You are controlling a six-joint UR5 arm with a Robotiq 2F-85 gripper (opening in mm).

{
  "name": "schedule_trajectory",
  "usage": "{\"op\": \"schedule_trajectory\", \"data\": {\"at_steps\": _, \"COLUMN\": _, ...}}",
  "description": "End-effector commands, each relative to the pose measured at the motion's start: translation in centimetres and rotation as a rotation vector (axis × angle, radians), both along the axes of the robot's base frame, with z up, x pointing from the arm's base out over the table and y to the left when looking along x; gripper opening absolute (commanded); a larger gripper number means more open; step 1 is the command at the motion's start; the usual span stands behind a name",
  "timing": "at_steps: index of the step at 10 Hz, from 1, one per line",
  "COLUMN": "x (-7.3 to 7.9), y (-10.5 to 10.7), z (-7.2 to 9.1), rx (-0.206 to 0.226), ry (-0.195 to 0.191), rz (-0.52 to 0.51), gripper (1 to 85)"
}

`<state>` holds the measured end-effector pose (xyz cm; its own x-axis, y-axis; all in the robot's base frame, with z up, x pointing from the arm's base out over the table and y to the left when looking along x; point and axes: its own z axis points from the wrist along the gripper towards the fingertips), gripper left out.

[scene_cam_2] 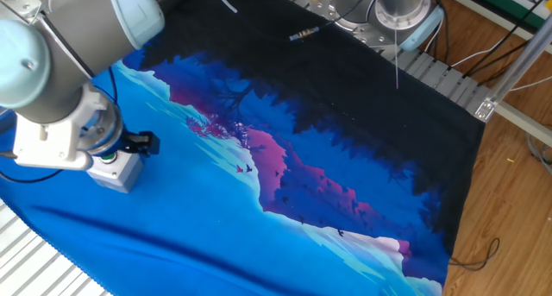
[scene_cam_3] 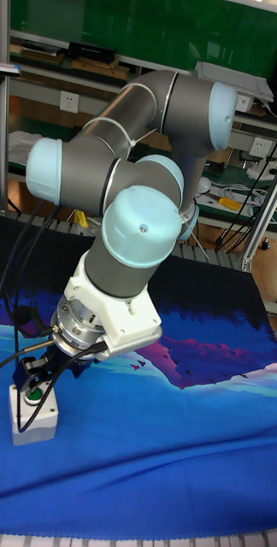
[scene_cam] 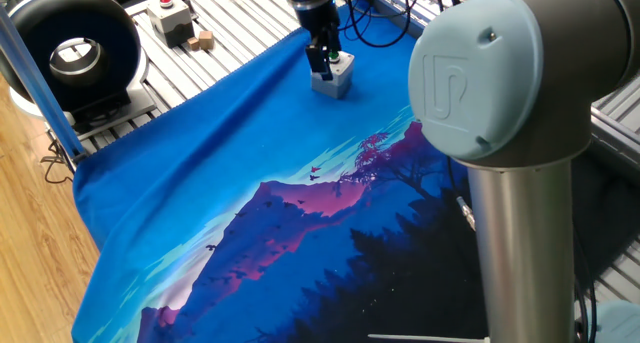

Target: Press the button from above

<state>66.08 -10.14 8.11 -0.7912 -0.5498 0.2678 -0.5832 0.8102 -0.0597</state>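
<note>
Button (scene_cam_3: 35, 395) tops grey box (scene_cam_3: 33, 420) on blue cloth (scene_cam: 200, 163), counter's far corner; green cap visible, uncovered; gripper (scene_cam_3: 38, 373) hangs just above it; fingers' state: cannot tell; whether pressed is unclear.

1 green button (scene_cam_3: 35, 394), 1 grey box w/ red button (scene_cam: 170, 20), 2 wooden blocks (scene_cam: 201, 41).
</note>
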Motion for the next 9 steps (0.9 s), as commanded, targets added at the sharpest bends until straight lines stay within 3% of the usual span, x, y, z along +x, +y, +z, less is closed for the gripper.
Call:
{"op": "schedule_trajectory", "data": {"at_steps": 1, "x": 0.1, "y": 0.5, "z": 1.5, "rx": 0.021, "ry": 0.009, "rz": -0.007, "gripper": 77.7}}
{"op": "schedule_trajectory", "data": {"at_steps": 4, "x": 0.4, "y": 0.5, "z": 1.8, "rx": 0.029, "ry": 0.004, "rz": -0.003, "gripper": 77.7}}
{"op": "schedule_trajectory", "data": {"at_steps": 6, "x": 0.9, "y": 1.7, "z": 1.6, "rx": 0.073, "ry": -0.022, "rz": -0.027, "gripper": 76.7}}
{"op": "schedule_trajectory", "data": {"at_steps": 8, "x": 1.1, "y": 1.6, "z": 1.6, "rx": 0.067, "ry": -0.033, "rz": -0.028, "gripper": 75.7}}
{"op": "schedule_trajectory", "data": {"at_steps": 9, "x": 1.4, "y": 2.4, "z": 1.7, "rx": 0.094, "ry": -0.045, "rz": -0.044, "gripper": 75.0}}
